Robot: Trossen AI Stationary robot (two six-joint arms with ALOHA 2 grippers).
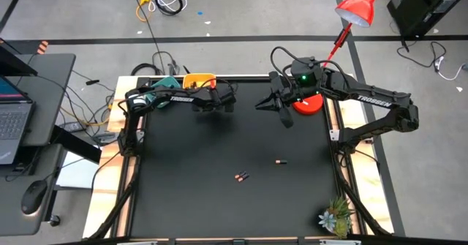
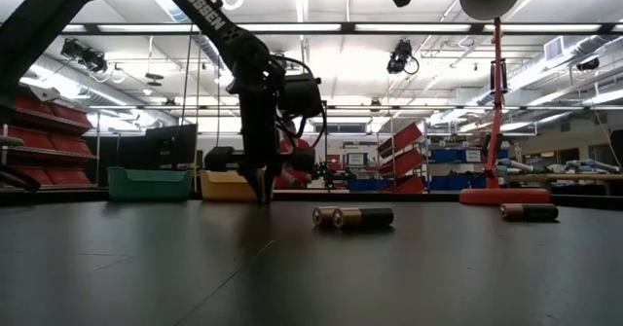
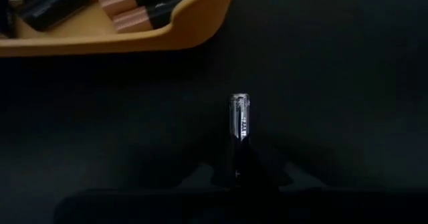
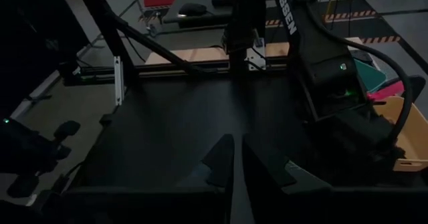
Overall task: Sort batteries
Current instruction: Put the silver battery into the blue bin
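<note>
My left gripper (image 1: pixel 213 100) is down at the table just near of the yellow bowl (image 1: pixel 199 79), shut on a whitish-silver battery (image 3: pixel 239 114). The yellow bowl (image 3: pixel 120 30) holds dark batteries with copper ends (image 3: pixel 134 0). A teal bowl (image 1: pixel 170 83) stands to its left. Two dark copper-ended batteries (image 1: pixel 241 176) lie together mid-table, and one more (image 1: pixel 280 160) lies to their right; all three lie on their sides in the low view (image 2: pixel 352 217) (image 2: pixel 529 211). My right gripper (image 1: pixel 267 104) is shut and empty, raised over the far right of the table. My left gripper pinches the silver battery between its two fingers (image 3: pixel 224 170) at one end, fingers lying along it. The other end (image 3: pixel 239 100) sticks out past the fingertips. The gripper points down (image 2: pixel 263 192) and the battery is down at the table.
A red lamp base (image 1: pixel 307 104) stands at the table's far right, close behind my right gripper, with its pole (image 2: pixel 496 102) rising above. A small plant (image 1: pixel 335 217) sits at the near right corner. The dark table mat (image 1: pixel 219 201) is bare between the batteries and the near edge.
</note>
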